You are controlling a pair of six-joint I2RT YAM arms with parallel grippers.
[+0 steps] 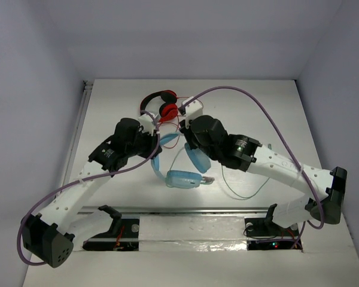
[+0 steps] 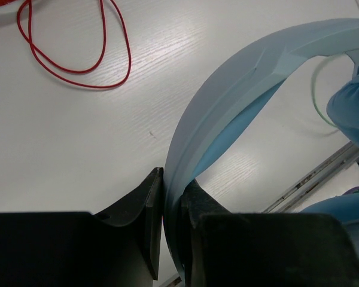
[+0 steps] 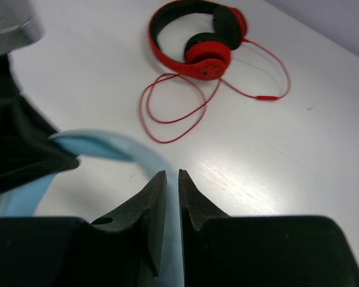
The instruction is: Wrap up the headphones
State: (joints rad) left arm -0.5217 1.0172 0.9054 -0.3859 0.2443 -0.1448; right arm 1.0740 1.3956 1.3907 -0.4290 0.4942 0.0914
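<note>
The light-blue headphones (image 1: 182,178) are at the table's middle, one oval cup flat on the table and the other (image 1: 198,159) raised under my right arm. Their thin green cable (image 1: 246,192) loops to the right. My left gripper (image 1: 155,141) is shut on the wide band (image 2: 251,72), which curves away from its jaws (image 2: 172,179) toward a cup (image 2: 353,107). My right gripper (image 1: 187,135) is slightly open above the same band (image 3: 107,146), not holding it. Only the left gripper holds the band, above the table.
Smaller red-and-black headphones (image 1: 161,104) lie just behind the grippers, their red cable (image 2: 78,66) looped on the white table; they also show in the right wrist view (image 3: 197,42). A metal rail (image 1: 191,210) runs along the near edge.
</note>
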